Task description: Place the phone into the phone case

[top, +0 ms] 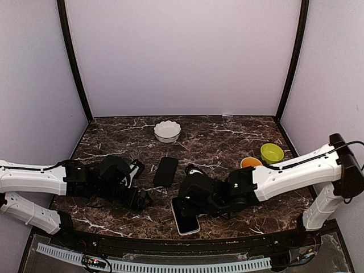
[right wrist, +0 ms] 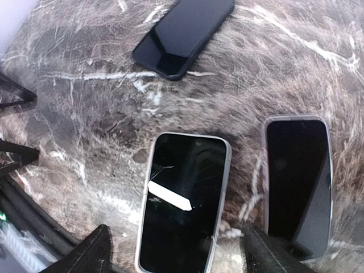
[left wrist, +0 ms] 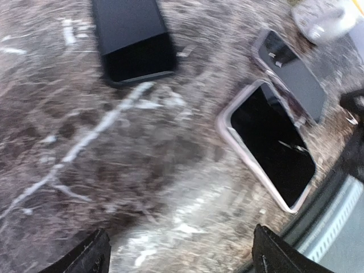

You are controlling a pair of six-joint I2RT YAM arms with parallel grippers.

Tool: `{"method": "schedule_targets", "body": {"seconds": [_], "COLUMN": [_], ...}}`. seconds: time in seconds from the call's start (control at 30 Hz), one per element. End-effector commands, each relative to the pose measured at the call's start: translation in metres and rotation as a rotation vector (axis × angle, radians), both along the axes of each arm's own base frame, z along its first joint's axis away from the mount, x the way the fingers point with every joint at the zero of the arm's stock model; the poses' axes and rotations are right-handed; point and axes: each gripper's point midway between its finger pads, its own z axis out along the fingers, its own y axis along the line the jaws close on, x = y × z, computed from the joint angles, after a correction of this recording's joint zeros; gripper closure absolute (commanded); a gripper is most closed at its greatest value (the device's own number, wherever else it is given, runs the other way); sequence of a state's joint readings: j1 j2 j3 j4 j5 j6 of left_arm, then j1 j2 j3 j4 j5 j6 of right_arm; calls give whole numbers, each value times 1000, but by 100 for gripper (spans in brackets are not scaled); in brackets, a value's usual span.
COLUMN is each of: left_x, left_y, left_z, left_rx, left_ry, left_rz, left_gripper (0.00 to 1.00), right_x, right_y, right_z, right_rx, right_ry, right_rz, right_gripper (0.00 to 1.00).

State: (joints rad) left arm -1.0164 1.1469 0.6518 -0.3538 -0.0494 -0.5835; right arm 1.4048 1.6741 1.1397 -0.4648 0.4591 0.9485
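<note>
The right pincer [right wrist: 176,242] hangs spread wide and empty, its two dark fingers [right wrist: 94,253] straddling the phone [right wrist: 185,199], which lies flat and screen-up on the tabletop [right wrist: 85,96] directly beneath it. The left pincer [left wrist: 181,242] is likewise wide open with nothing in it, and the same phone sits ahead of it and to its right. A grey-rimmed slab [right wrist: 298,179], probably the phone case, lies just beside the phone on the right pincer's right-hand side. A black slab [right wrist: 185,31] lies further ahead, apart from both, and whether it is a case or a second handset cannot be told. The phone looks rigid, thin and fairly weighty, with glossy glass that would slip and could crack. Lying flat it offers little to pinch, so the sensible hold is across its long pale edges, near the middle, not on the faces
</note>
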Motion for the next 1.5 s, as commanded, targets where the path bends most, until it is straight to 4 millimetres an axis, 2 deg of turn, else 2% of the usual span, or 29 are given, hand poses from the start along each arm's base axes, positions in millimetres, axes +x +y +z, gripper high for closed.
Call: {"method": "schedule_targets", "body": {"seconds": [0.0, 0.1, 0.2, 0.27, 0.37, 0.5, 0.6, 0.67, 0.7, 0.73, 0.8, 0.9, 0.97, 1.03, 1.17, 1.27, 1.47], "left_x": [-22, -29, -31, -31, -31, -30, -27, -27, -27, -24, -20, -18, -17, -14, -10, -4, 3], "left_y": [-32, -44, -49, -50, -50, -47, -43, -40, -40, -39, -38, -39, -38, -34, -26, -20, -14], "left_z": [2, -1, -2, -4, -6, -7, -5, -5, -4, -2, 1, 5, 8, 10, 15, 20, 27], "left_rx": [-81, -80, -80, -77, -78, -65, -35, -24, -25, -23, -15, -16, -6, 16, 35, 36, 31], "left_ry": [43, 57, 63, 67, 75, 66, 42, 32, 28, 10, -14, -28, -39, -52, -71, -78, -93], "left_rz": [-117, -147, -158, -157, -152, -151, -153, -157, -158, -152, -143, -151, -155, -149, -138, -123, -103], "left_gripper": [14, 15, 16, 16, 16, 15, 15, 14, 14, 14, 13, 12, 12, 11, 8, 7, 7], "right_x": [-22, -30, -35, -36, -38, -53, -71, -78, -79, -77, -64, -46, -40, -39, -39, -39, -40], "right_y": [-14, -6, -4, -14, -34, -48, -58, -68, -75, -75, -61, -22, -2, 10, 8, 6, -7], "right_z": [-36, -43, -58, -75, -100, -127, -139, -145, -145, -139, -112, -63, -44, -41, -65, -76, -105], "right_rx": [31, 79, 72, 18, -80, -220, -297, -326, -350, -365, -367, -304, -263, -237, -266, -288, -383], "right_ry": [185, 225, 256, 278, 303, 329, 347, 367, 372, 359, 282, 178, 150, 153, 195, 199, 209], "right_rz": [57, 91, 99, 68, 9, 2, -12, -30, -39, -42, -25, 6, 10, 2, -22, -28, -50], "right_gripper": [39, 50, 55, 66, 78, 85, 91, 91, 87, 72, 39, 4, 1, 1, 1, 1, 2]}}
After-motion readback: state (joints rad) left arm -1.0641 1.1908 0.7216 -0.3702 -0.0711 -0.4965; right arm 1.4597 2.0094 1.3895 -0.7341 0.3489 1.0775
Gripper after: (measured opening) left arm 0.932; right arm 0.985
